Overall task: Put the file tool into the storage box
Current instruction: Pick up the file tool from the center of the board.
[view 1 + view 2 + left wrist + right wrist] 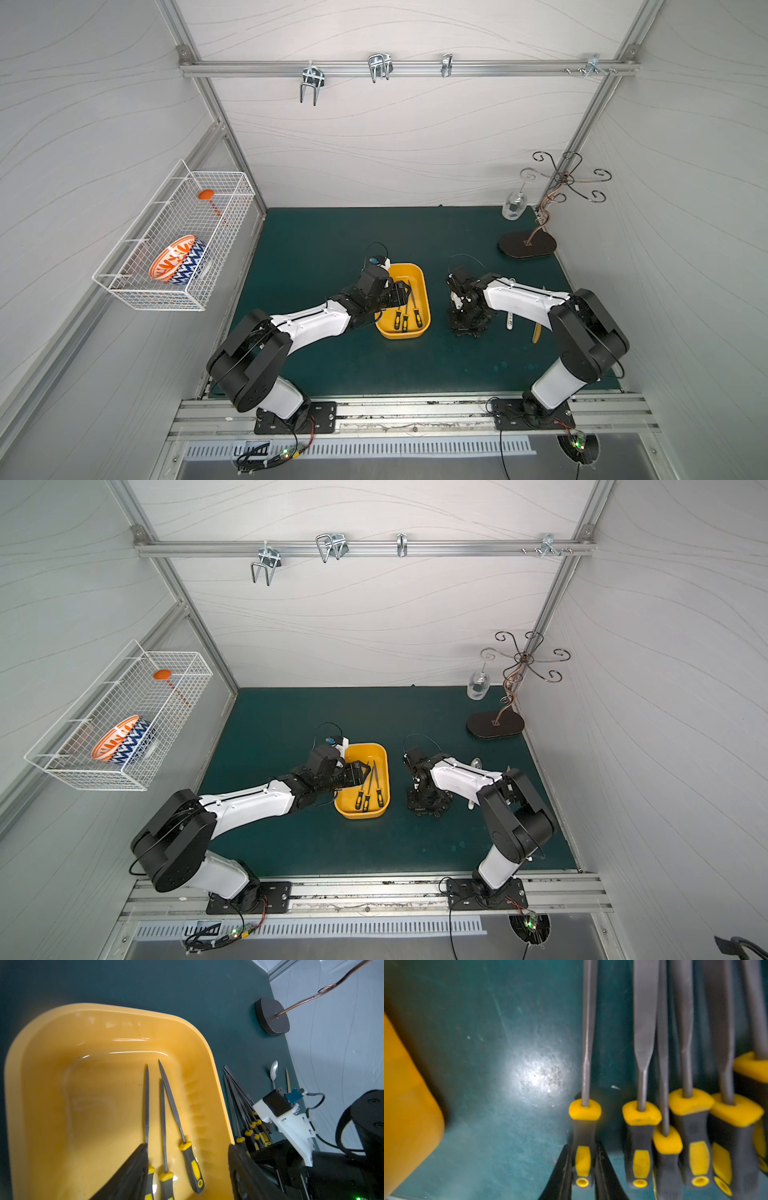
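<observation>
Both top views are looking steeply down from high above the front edge, sharing nearly the whole worktop (332,232). The left wrist camera is looking close along its jaws into the storage box (124,1009), catching loose files (248,1132) beyond. The right wrist camera is hovering very near, facing the file tool (584,1126) between its jaws and those same files.

Glossy plastic storage box (104,1032); file tool (585,1109) probably metal-bladed.
</observation>
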Robot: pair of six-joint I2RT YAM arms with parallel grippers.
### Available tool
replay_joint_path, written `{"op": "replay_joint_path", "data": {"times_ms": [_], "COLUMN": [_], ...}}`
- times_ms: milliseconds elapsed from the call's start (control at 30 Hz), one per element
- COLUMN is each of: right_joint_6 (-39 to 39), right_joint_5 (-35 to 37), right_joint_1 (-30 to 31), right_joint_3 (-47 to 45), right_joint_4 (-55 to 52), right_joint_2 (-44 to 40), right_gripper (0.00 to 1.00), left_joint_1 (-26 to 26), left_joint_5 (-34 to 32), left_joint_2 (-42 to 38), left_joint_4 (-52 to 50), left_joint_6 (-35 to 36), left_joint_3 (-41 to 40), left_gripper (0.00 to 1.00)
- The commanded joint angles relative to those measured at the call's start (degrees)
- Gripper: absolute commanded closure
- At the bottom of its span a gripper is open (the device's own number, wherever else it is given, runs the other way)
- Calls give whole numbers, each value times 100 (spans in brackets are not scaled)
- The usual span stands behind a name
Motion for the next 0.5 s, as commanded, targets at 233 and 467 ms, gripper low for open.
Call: {"op": "replay_joint_path", "data": {"times_ms": [233,467], "right_joint_6": [-408,-605], "right_joint_5": [-1111,-2116], "right_joint_1": [40,66], "right_joint_3": [149,252], "right_joint_4": [635,1001], "right_joint_2": [-1473,-1453], "right_gripper": [92,91], "left_joint_1": [10,8], "left_joint_5": [390,824], "left_joint_2": [-316,-228], "left_joint_4": [486,893], "left_joint_6": [18,-214], "left_joint_3": [224,338], "left_gripper": [23,23]}}
